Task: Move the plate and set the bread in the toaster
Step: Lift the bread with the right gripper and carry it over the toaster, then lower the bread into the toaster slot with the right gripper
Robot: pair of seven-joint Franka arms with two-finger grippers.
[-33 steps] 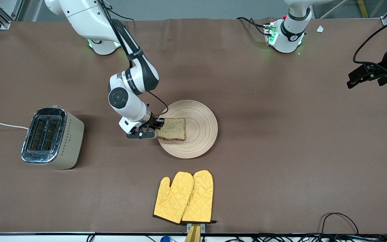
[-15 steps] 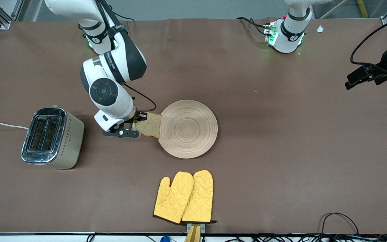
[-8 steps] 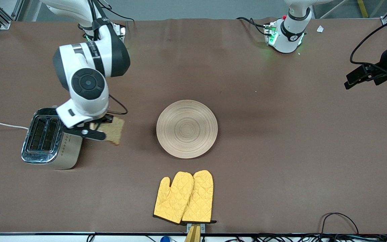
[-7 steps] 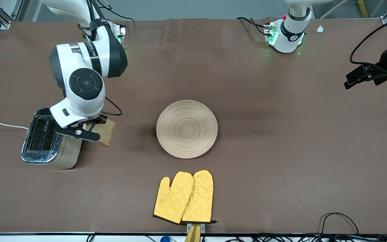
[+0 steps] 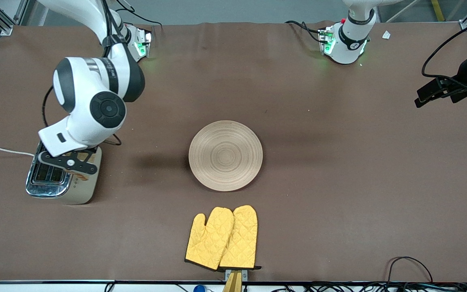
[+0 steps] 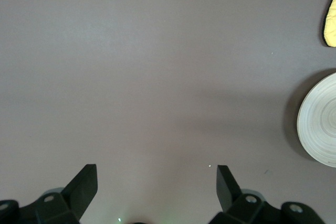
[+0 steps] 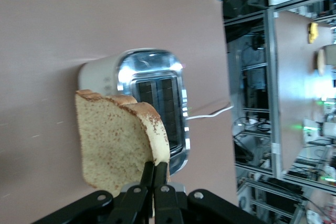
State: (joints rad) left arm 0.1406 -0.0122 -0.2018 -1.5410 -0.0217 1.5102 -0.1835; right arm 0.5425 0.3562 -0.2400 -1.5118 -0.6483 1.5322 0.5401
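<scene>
— Bread, where are we seeing it at this moment?

— We are seeing it hanging in the air over the toaster, pinched at one edge by the right gripper. In the right wrist view the slice is standing on edge, with the chrome top and the two dark slots showing past it. In the front view the right arm is covering most of the slice, so we are not pointing at it there.

— How are the right jaws sitting?

— They are pressing tight together on the crust, with the two black fingers nearly meeting.

— And the toaster itself?

— It is standing at the right arm's end of the table, with its white cord trailing off toward the table's edge. The right gripper is hovering directly over its top.

— Where are we finding the plate?

— It is lying bare near the middle of the table, well apart from the toaster. A pair of yellow oven mitts is lying nearer to the front camera than the plate.

— What is the left arm doing?

— It is waiting at its own end of the table. The left gripper is hanging over bare tabletop with its jaws spread wide and gripping nothing. The plate's rim is showing at the edge of the left wrist view.
</scene>
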